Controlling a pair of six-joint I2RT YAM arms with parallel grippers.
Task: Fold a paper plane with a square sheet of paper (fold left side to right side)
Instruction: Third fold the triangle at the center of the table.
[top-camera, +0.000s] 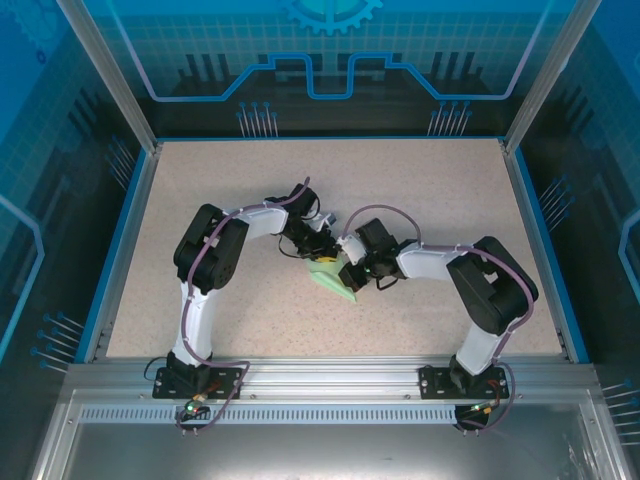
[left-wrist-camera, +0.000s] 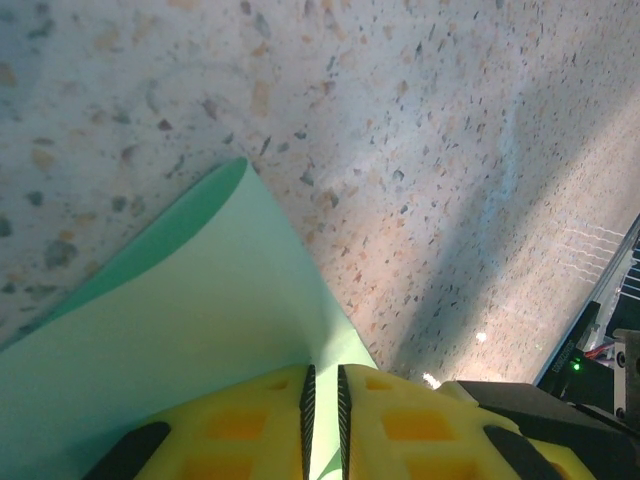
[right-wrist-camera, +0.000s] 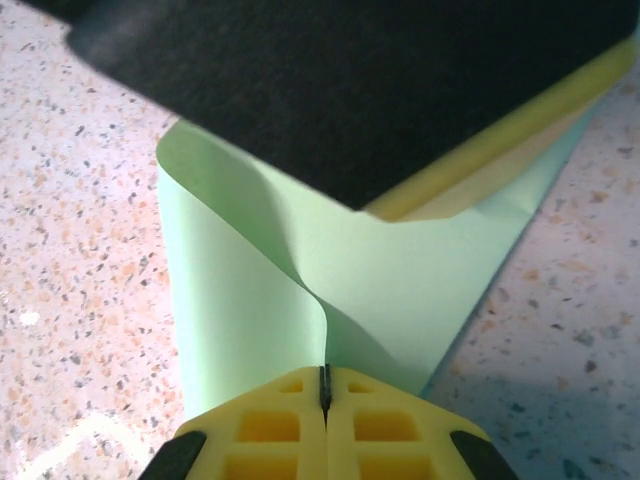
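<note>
yellow fingers (right-wrist-camera: 270, 425) of the right gripper (right-wrist-camera: 325, 385) are pressed together, pinching a raised ridge of the square sheet of paper (right-wrist-camera: 400, 270). pale mint green and unmarked, the sheet curls up along one edge and carries a crease near a corner. it lies near the middle of a speckled beige table (top-camera: 450, 200), enclosed by blue printed walls (top-camera: 330, 60), with a metal rail (top-camera: 330, 375) along the near edge. the left gripper (left-wrist-camera: 322, 400) sits at the sheet's opposite side, its jaws nearly together, the paper running into the thin slit between them.
</note>
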